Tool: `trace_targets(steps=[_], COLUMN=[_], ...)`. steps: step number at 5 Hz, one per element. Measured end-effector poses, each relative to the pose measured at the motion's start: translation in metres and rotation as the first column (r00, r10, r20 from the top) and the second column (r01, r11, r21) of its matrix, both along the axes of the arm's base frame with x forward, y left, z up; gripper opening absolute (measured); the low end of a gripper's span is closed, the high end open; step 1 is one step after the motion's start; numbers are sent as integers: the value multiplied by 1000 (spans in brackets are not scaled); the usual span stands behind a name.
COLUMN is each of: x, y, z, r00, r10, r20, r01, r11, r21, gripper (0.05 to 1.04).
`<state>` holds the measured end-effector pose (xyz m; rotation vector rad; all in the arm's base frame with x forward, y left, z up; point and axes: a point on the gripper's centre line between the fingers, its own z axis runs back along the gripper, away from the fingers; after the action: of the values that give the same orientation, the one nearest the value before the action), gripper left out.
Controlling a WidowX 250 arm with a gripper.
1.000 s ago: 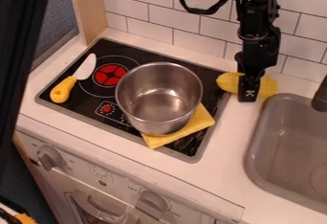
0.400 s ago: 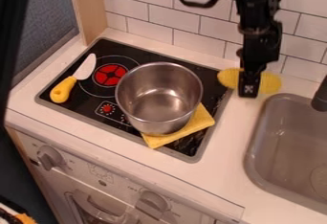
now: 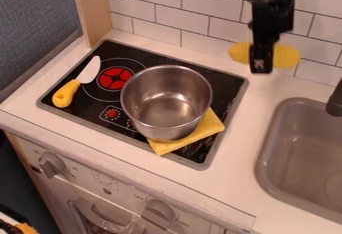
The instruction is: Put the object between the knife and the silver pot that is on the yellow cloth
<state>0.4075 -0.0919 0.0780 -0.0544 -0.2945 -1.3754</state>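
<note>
In the camera view, the bench [image 3: 244, 178] is a pale work surface with a black cooktop [image 3: 220, 80] set into it and a grey sink [image 3: 262, 178] at the right; a dark faucet [image 3: 336, 100] stands at the picture's right edge. A wall [image 3: 157, 13] of white rectangular tiles closes the rear. A light wooden post [image 3: 94, 10] and a blue-grey panel [image 3: 40, 8] bound the rear left, and a white front panel below the bench carries the controls. Item count: one knife [image 3: 64, 94], yellow-handled, lying on the cooktop beside one red burner marking [image 3: 115, 78]; one silver pot [image 3: 167, 108], upright; one yellow cloth [image 3: 208, 128], partly beneath the pot; two large control knobs [image 3: 52, 164]; one yellow textured cob [image 3: 287, 56]. The cob is held in the gripper [image 3: 261, 68], raised in front of the tiles, behind and to the right of the cooktop. The fingers are clamped across the middle of the cob, with its ends projecting on both sides.
</note>
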Motion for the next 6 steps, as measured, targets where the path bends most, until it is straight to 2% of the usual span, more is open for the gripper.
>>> trace_targets(steps=[1,2,3,4,5,6], x=[-4,-11,-25,-46,-70,-96], y=[28,71,111,143,172,188], z=[27,44,64,67,62,53], r00=[998,977,941,876,776,644], r10=[61,195,331,473,623,759], r20=[-1,-82,-70,-94,-102,-90], r01=[-61,-194,-331,-475,-624,-763], r11=[998,981,943,880,781,647], r21=[-7,28,18,2,17,-2], gripper=[644,644,644,644,644,644])
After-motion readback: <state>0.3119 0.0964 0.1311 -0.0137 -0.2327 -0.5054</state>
